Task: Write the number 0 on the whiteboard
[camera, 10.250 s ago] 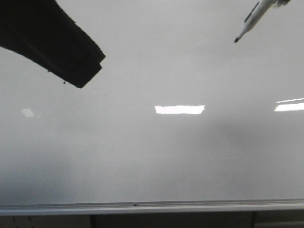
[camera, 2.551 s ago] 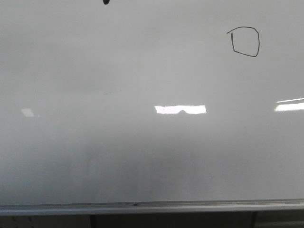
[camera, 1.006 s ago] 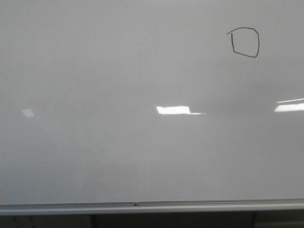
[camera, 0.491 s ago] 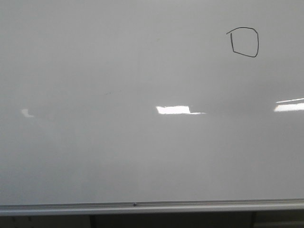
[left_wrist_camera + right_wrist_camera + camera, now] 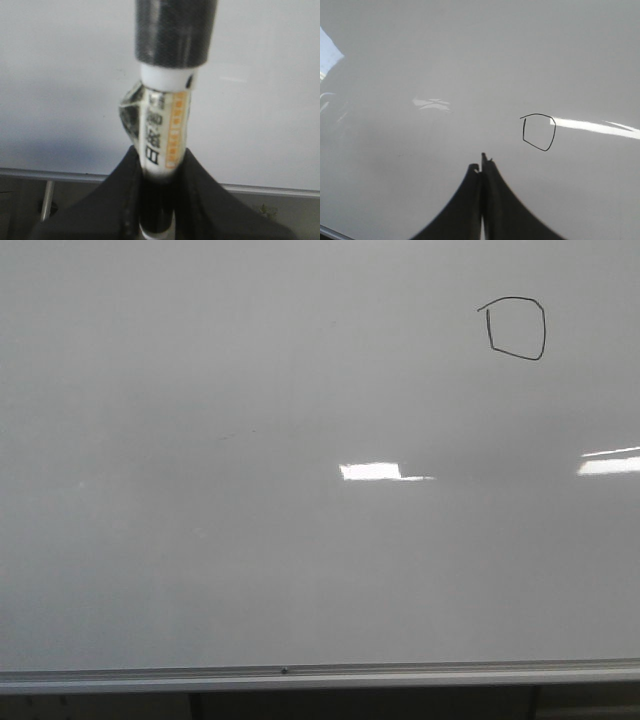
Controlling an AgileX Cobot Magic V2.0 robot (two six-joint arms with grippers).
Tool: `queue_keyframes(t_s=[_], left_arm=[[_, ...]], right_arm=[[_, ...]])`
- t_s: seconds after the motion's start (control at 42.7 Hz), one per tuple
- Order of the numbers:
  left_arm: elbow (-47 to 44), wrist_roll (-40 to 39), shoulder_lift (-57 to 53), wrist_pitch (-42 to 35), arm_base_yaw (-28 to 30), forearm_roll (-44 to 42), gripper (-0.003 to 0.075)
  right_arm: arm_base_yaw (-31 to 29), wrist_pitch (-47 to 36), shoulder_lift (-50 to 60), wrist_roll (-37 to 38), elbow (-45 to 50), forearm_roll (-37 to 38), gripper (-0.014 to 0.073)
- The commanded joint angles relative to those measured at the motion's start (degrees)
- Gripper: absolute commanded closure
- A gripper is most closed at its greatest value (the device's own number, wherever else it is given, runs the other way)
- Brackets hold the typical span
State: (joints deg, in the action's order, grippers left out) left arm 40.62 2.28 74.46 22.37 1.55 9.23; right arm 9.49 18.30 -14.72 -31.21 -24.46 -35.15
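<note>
Glossy pale grey fills every view: one whiteboard (image 5: 250, 570), with a silver rail (image 5: 300, 675) along its lower edge. Going left to right in the front view, we count a few bright light reflections, one small one near the centre (image 5: 370, 471) and another at 3 o'clock on the edge (image 5: 610, 465), and no arm at all.

We count one marker (image 5: 165, 130), seen only by the left wrist camera. The left gripper (image 5: 159, 200) is clamped on its white labelled barrel, and a dark section sits at the far end, probably the cap, though the view is too blurred for us to be sure. We judge the marker light, stiff and rather slick, so it is best taken around mid-barrel, as it is here.

We count one 0 (image 5: 517, 328), a thin black boxy loop with a short tail, at about 1 o'clock in the front view, near the upper right corner of the board. In the right wrist view the same 0 (image 5: 539, 132) lies just beyond the right gripper (image 5: 482, 165), whose fingers are pressed together on nothing.

The board we judge rigid, heavy and smooth, and fresh ink on it smears easily, so nothing should brush the loop. With the loop closed, we take the writing as done.
</note>
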Motion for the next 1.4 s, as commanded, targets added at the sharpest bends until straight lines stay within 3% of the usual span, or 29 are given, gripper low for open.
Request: queue_keyframes(t_s=[0.0,0.889,0.959,1.147,1.381], left_arm=[[5.6,2.0,4.1,-2.0,0.1,0.2,0.0739],[19.0,1.9,19.4,-5.1,0.1,-0.7,0.0732],[19.0,1.9,19.4,-5.5,0.1,-0.8,0.068],[19.0,1.9,19.4,-5.9,0.1,-0.9,0.0428],[19.0,1.9,19.3,-5.9,0.1,-1.3,0.0304]], right_arm=[[-0.4,-4.4,-0.6,-0.1,-1.5,-0.8,0.0662],[-0.4,-4.4,-0.6,-0.1,-1.5,-0.8,0.0662],[-0.4,-4.4,-0.6,-0.1,-1.5,-0.8,0.0662],[-0.4,-4.4,-0.6,-0.1,-1.5,-0.8,0.0662],[-0.4,-4.4,-0.6,-0.1,-1.5,-0.8,0.0662]])
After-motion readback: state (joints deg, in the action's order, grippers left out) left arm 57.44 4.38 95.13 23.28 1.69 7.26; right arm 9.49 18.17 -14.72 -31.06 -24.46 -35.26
